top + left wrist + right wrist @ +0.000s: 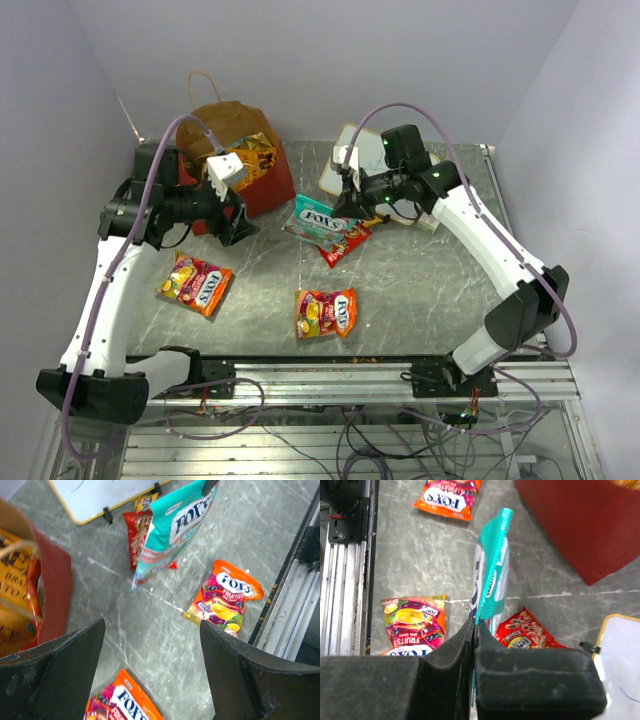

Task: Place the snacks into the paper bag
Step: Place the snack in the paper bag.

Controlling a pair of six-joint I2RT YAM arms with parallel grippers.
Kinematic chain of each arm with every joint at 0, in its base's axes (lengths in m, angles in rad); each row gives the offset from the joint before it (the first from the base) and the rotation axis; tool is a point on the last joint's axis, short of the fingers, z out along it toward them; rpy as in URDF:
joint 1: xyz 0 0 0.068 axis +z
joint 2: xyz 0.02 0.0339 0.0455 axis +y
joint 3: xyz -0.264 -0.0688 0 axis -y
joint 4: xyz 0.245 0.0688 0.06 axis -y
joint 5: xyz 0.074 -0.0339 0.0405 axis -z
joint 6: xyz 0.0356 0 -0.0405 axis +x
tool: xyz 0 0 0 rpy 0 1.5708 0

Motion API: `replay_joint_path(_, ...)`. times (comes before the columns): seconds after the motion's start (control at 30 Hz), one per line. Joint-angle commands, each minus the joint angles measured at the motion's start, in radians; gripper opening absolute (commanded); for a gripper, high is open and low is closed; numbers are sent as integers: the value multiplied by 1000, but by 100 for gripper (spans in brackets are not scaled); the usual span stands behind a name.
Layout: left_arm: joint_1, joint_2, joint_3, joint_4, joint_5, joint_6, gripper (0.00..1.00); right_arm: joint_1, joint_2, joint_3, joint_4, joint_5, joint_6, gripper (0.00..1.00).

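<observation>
My right gripper (346, 205) (475, 625) is shut on the top edge of a teal Fox's candy packet (316, 220) (493, 572), which hangs edge-on over the table's middle; it also shows in the left wrist view (176, 527). A red snack-mix packet (346, 243) (530, 632) (135, 535) lies partly under it. Two orange Fox's fruit packets lie flat, one at the left (195, 283) (122, 702) (449, 495) and one at the front middle (325, 312) (225, 597) (412, 625). The red paper bag (262, 190) (54, 587) (580, 525) stands at the back left with chip bags inside. My left gripper (234, 216) (151, 630) is open and empty beside the bag's front.
A whiteboard (362, 160) (100, 495) (622, 670) with a yellow rim lies at the back behind the right gripper. A metal rail (330, 375) (290, 610) (345, 570) runs along the near table edge. Purple walls close in the back and sides.
</observation>
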Motion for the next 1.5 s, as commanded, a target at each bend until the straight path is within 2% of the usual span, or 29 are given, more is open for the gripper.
replay_joint_path(0.0, -61, 38, 64, 85, 83, 18, 88, -3, -83, 64, 12, -24, 19, 0)
replay_joint_path(0.23, -121, 70, 3, 336, 114, -97, 91, -4, -143, 97, 85, -21, 127, 0)
replay_joint_path(0.53, -194, 104, -81, 449, 202, -163, 97, -10, -165, 118, 124, -14, 232, 0)
replay_joint_path(0.73, -214, 120, -128, 537, 189, -221, 89, -16, -176, 110, 151, -63, 282, 0)
replay_joint_path(0.83, -225, 133, -142, 557, 184, -219, 85, -59, -182, 102, 174, -103, 311, 0)
replay_joint_path(1.07, -226, 139, -186, 602, 196, -210, 84, -89, -199, 83, 200, -154, 345, 0)
replay_joint_path(1.23, -227, 143, -204, 643, 224, -245, 73, -108, -206, 71, 231, -186, 381, 0)
replay_joint_path(1.47, -231, 155, -199, 660, 250, -251, 46, -123, -206, 53, 252, -203, 401, 0)
